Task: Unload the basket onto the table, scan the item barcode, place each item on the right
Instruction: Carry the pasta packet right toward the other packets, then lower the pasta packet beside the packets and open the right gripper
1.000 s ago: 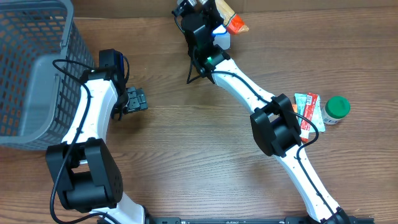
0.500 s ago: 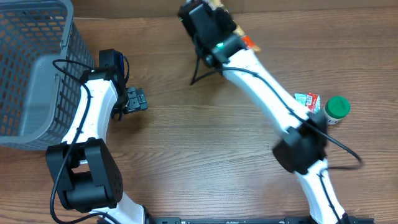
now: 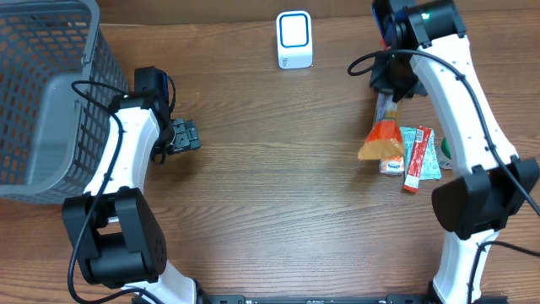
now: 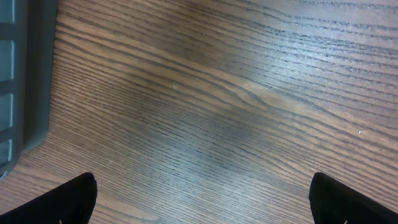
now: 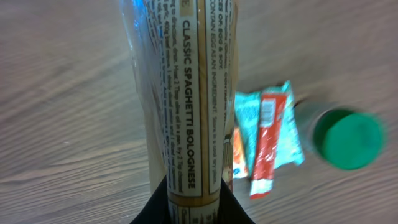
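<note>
Wood-grain desk [image 3: 270,194] is seen beneath both arms. A long packet of spaghetti [image 5: 186,93], labelled Classic Spaghetti Bolognese, is clamped near its middle between the narrowed fingers of the right gripper [image 5: 193,210]. It is held over the right side of the desk, with its orange end turned toward the near edge.

A white barcode scanner [image 3: 294,40] with a blue-lit face is placed at the far edge, near the middle and well apart from the packet.

Red and teal sachets [image 3: 419,154] are laid flat just beside the packet's orange end, on the side nearer the right edge. A green-lidded container [image 5: 348,140], probably a small jar, is set just beyond them; it is blurred in the right wrist view and mostly covered by the arm from overhead.

The left gripper [image 3: 189,135] is spread wide over bare wood in the left half of the desk, with nothing between its fingers. A grey mesh basket [image 3: 51,76] is placed at the far left corner.
</note>
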Action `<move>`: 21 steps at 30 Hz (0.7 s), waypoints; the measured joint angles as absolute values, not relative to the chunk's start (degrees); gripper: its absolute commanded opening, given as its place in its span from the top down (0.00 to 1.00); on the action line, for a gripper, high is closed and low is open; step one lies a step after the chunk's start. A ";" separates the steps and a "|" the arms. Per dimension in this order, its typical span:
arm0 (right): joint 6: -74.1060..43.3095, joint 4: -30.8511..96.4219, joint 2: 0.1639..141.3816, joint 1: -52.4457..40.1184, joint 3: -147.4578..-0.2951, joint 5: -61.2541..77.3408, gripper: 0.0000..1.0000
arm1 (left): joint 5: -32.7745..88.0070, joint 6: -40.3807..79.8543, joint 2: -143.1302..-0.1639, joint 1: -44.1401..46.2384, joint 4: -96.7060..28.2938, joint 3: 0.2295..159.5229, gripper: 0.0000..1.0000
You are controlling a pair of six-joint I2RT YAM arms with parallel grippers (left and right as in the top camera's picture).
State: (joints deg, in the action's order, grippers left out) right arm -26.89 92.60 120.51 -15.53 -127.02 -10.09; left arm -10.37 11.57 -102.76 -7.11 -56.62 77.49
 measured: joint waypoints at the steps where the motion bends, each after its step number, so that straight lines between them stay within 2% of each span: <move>1: -27.64 91.42 120.84 -15.22 -124.66 -9.13 0.96 | -10.37 11.57 -102.76 -7.11 -56.60 77.49 0.00; 10: -25.87 80.79 121.36 -16.34 -109.56 -4.82 0.96 | -10.37 11.57 -102.76 -7.11 -56.62 77.49 0.00; 14: -24.14 78.72 121.36 -16.60 -106.48 -4.62 0.78 | -10.37 11.57 -102.76 -7.11 -56.60 77.49 0.00; 18: -23.11 78.89 121.36 -16.53 -105.51 -4.73 0.53 | -10.37 11.57 -102.76 -7.11 -56.60 77.49 0.00; 21: -22.39 78.67 121.34 -16.49 -105.54 -4.73 0.50 | -10.37 11.57 -102.76 -7.11 -56.60 77.49 0.00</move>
State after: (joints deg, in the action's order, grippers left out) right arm -22.39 78.67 121.34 -16.49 -105.54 -4.73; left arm -10.37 11.57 -102.76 -7.11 -56.60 77.49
